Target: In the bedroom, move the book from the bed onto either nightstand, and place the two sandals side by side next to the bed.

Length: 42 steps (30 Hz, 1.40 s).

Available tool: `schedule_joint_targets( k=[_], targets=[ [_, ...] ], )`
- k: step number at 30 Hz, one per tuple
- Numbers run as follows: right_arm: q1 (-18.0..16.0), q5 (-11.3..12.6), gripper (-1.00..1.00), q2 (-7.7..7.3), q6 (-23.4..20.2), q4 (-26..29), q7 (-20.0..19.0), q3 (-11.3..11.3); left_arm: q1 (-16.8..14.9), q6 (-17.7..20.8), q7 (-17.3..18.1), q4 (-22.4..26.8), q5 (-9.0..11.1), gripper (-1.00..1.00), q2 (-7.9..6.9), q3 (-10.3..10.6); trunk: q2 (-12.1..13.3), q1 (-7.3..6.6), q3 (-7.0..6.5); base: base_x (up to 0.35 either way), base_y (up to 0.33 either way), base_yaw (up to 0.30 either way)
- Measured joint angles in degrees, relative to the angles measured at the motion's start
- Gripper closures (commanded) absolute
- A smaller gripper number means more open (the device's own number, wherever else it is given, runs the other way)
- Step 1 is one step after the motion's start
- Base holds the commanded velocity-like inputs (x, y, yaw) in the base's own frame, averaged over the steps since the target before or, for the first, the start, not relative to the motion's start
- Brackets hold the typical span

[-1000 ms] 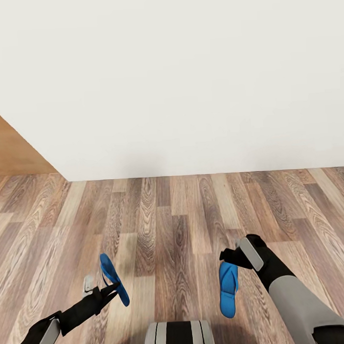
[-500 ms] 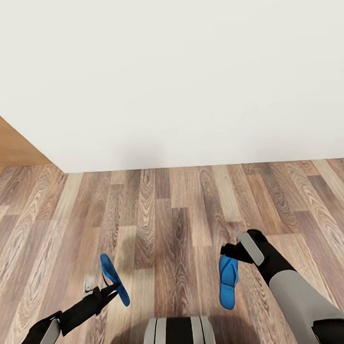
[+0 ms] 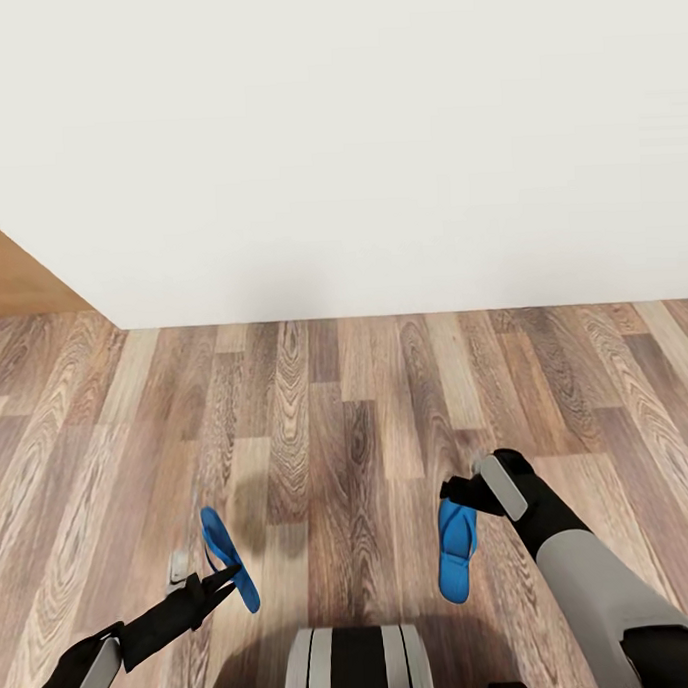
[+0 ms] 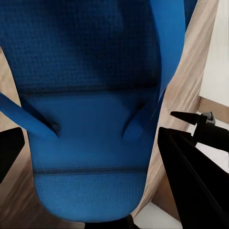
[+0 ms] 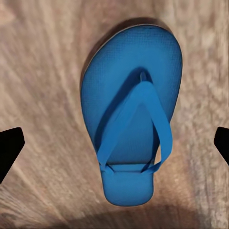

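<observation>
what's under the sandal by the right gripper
Wood-plank floor lies under the right sandal; its shadow shows along one edge. The floor directly beneath its sole is covered. The right gripper is above it.

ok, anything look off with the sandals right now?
Left sandal is tilted on edge in the left gripper, off the floor. Right sandal lies flat under the right gripper, whose fingers are spread wide, not gripping.
</observation>
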<state>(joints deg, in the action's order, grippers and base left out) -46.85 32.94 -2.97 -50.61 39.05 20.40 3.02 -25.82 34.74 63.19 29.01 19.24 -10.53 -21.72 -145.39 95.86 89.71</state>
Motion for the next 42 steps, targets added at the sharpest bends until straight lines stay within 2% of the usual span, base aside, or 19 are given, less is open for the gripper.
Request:
schedule_joint_targets(
  k=[23,31,42],
  targets=[
    [-1.0,0.0,-1.00,0.30,0.0,0.2,-0.1,0.0,0.0,-0.1,0.0,0.0,0.0,1.00,0.16,0.0,-0.3,0.59,5.10,0.000,0.000,0.000],
    [-1.0,0.0,-1.00,0.41,-0.1,1.8,0.0,0.1,0.0,-0.1,0.1,0.0,0.0,1.00,0.16,0.0,-0.4,0.80,6.87,0.000,0.000,0.000],
    [-1.0,-0.1,-1.00,0.57,-0.1,2.2,0.0,0.1,0.0,-0.1,0.1,0.0,0.1,1.00,0.16,0.0,-0.4,0.80,6.88,0.000,0.000,0.000]
  ],
)
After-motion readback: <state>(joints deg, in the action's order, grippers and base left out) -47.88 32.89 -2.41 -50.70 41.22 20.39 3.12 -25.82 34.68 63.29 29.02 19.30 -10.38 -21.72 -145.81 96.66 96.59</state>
